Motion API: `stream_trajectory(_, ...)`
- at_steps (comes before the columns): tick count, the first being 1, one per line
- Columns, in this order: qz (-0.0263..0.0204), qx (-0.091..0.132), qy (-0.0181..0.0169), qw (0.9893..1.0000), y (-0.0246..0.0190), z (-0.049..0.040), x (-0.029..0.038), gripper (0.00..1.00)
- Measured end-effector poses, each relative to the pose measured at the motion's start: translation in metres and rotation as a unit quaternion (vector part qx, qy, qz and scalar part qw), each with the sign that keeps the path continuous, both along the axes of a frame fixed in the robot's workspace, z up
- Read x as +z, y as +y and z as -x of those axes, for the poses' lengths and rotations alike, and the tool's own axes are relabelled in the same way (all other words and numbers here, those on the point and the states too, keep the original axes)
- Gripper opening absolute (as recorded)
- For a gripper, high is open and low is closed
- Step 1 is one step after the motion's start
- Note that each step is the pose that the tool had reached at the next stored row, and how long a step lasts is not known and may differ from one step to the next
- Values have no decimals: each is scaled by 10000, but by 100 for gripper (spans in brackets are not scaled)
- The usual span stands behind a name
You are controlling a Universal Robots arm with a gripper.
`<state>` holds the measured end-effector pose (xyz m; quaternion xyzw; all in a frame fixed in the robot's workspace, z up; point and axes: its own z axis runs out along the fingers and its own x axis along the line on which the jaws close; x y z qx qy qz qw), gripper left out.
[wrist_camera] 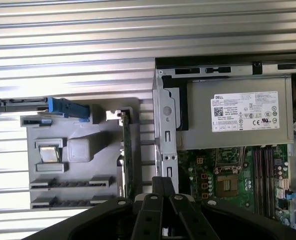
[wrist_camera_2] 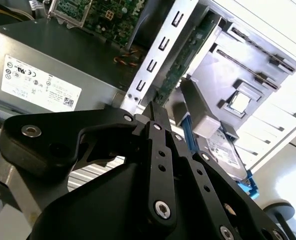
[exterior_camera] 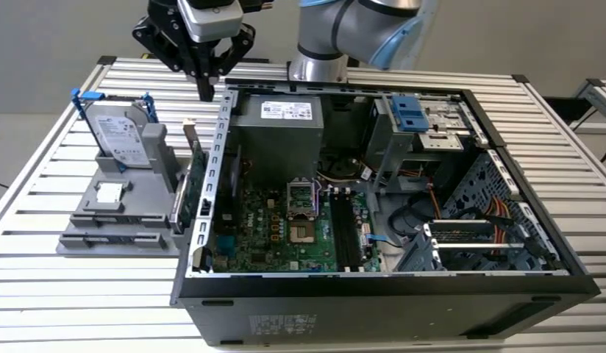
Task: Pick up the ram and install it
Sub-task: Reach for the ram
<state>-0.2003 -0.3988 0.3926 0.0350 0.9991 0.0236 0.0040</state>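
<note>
Jaws closed, empty, over holder point(exterior_camera: 136, 198) end nr PC case point(exterior_camera: 382, 309), ram axis can't tell.

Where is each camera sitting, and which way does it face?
Exterior view: off the arm, raised, looking down into the open computer case and gray holder; arm and tool show.
First wrist view: on the arm, straight down past the tool.
Second wrist view: on the arm, slanting along the tool.
All share the power supply.
</note>
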Motion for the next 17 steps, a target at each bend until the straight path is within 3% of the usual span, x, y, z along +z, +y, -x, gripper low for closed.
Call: stream_trajectory(17,0,0,29,10000,0,159,-3,0)
